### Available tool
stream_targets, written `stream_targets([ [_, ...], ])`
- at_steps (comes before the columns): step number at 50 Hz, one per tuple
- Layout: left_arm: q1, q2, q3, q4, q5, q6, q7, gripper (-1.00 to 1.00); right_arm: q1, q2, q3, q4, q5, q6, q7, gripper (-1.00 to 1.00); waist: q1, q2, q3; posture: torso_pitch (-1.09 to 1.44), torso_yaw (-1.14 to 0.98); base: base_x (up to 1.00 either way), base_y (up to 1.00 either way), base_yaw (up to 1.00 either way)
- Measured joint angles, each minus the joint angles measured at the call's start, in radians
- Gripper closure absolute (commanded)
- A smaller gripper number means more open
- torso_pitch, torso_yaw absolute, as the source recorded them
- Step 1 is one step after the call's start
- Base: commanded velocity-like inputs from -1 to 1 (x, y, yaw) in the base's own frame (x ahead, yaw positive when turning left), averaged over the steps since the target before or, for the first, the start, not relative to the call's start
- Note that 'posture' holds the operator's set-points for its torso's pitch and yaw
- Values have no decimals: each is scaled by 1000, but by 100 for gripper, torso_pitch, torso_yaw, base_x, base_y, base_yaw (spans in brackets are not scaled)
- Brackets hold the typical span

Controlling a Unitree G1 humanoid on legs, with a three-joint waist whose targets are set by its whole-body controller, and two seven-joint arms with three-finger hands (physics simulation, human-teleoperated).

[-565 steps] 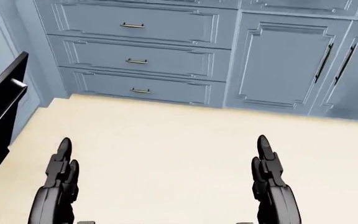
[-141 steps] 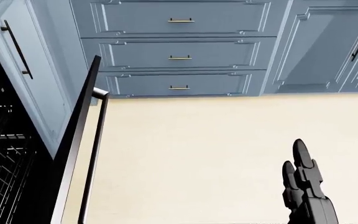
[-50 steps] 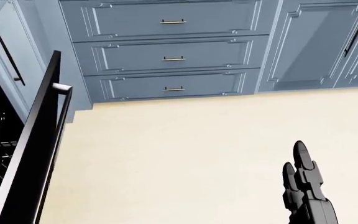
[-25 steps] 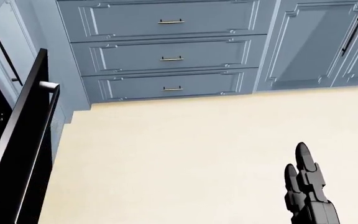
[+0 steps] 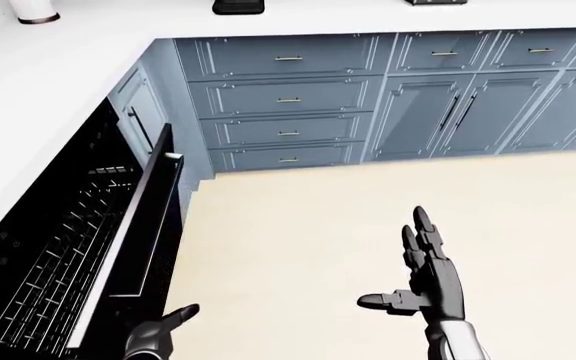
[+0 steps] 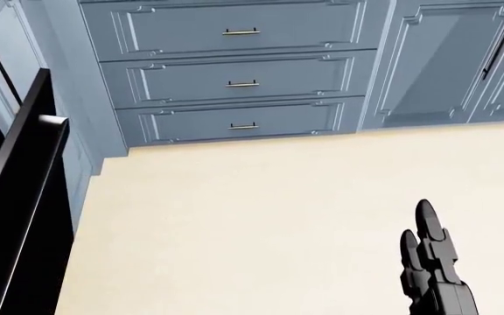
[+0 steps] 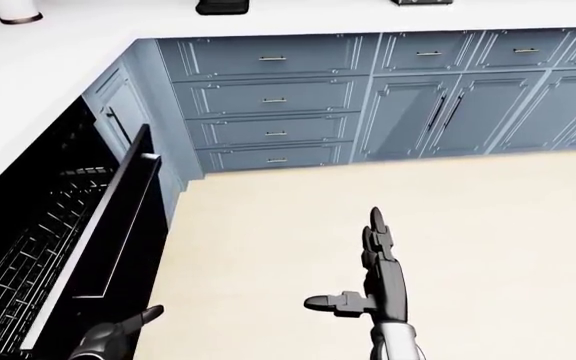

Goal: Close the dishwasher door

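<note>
Left-eye view: door [image 5: 146,240] half-raised, stiff, hinged; push near its handle [image 5: 171,158]. Left robot hand [image 5: 158,334] open beneath, right robot hand [image 5: 423,262] spread, empty.

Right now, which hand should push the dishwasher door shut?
Probably the left hand. It sits low beside the outer face of the half-open dishwasher door, next to the rack. The right hand hangs open over bare floor, well away from the door.

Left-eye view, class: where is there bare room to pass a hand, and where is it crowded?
Free: the cream floor between the dishwasher door and the blue cabinets. Crowded: the gap by the wire rack, where the left hand is.
</note>
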Motion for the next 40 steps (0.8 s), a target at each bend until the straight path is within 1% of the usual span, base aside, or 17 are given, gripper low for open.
stream_targets([
  [40, 18, 74, 33, 0, -41, 15, 6, -100, 3, 1, -5, -12, -2, 2, 1, -100, -5, -1, 8, 0, 0, 0, 0, 0],
])
